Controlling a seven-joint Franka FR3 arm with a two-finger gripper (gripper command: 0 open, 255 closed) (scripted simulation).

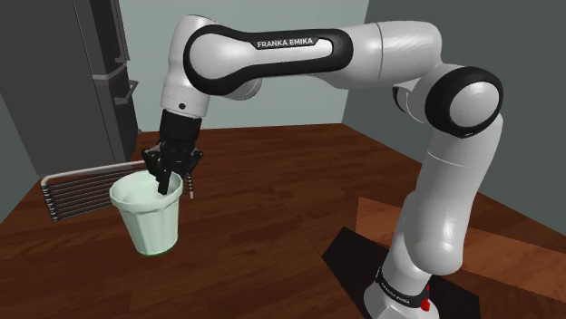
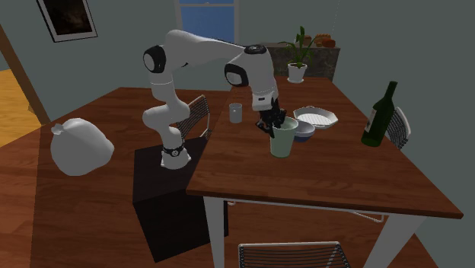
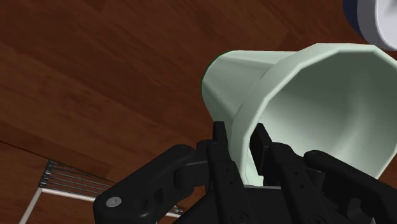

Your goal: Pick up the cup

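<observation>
"FRANKA EMIKA" runs along the arm (image 1: 299, 43), upper middle. Lower left, the gripper (image 1: 175, 184) pinches the pale green cup (image 1: 150, 222) by its wall, over a dark wooden table (image 1: 272, 208); grey-green walls behind.

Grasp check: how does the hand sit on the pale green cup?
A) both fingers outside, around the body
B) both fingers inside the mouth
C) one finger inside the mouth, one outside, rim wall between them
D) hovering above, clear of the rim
C: in the wrist view the wall of the cup runs between the two fingers of the hand, one inside the mouth and one outside, both pressed against it.
</observation>
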